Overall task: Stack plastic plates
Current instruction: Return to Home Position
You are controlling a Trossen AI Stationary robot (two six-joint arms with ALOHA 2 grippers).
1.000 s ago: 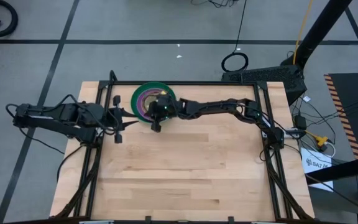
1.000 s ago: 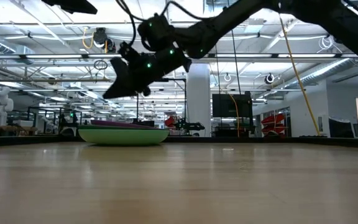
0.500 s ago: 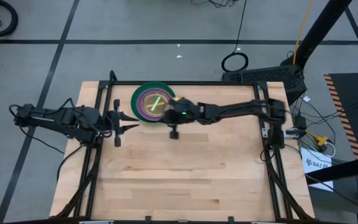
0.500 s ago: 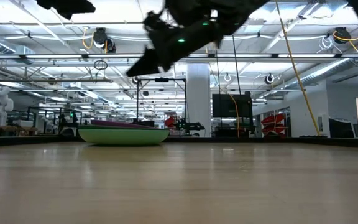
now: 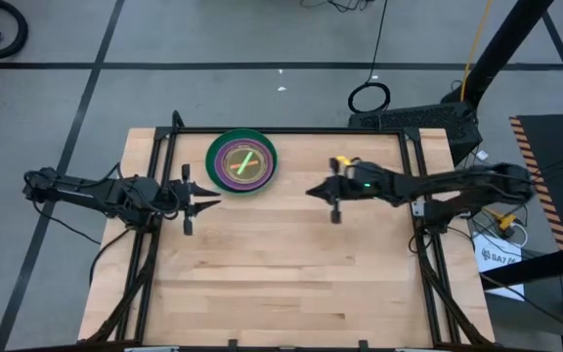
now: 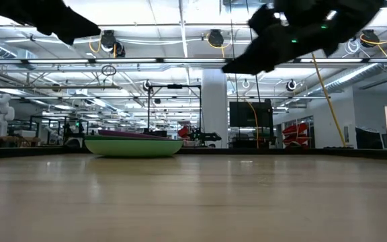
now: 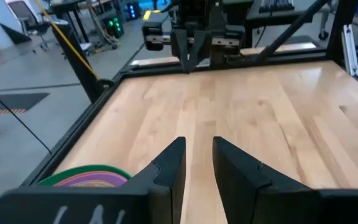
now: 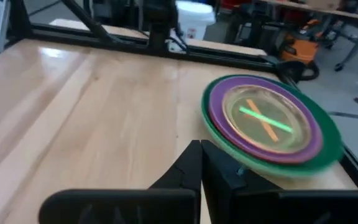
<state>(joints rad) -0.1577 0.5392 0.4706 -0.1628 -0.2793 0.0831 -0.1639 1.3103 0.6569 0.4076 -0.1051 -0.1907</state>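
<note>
One plate stack (image 5: 242,161) well apart from both jaws

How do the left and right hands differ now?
The left arm's dark two-finger hand is open; the right arm's dark two-finger hand is shut. The left hand sits near the left edge of the wooden table, the right hand over its right half. Both are empty and clear of the stack of round translucent plastic plates.

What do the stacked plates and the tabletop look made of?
Stack of round green and purple plates: seemingly translucent glossy plastic; colours show through the upper ones. Pale tabletop: wood, jointed strips with visible grain, faint sheen.
</note>
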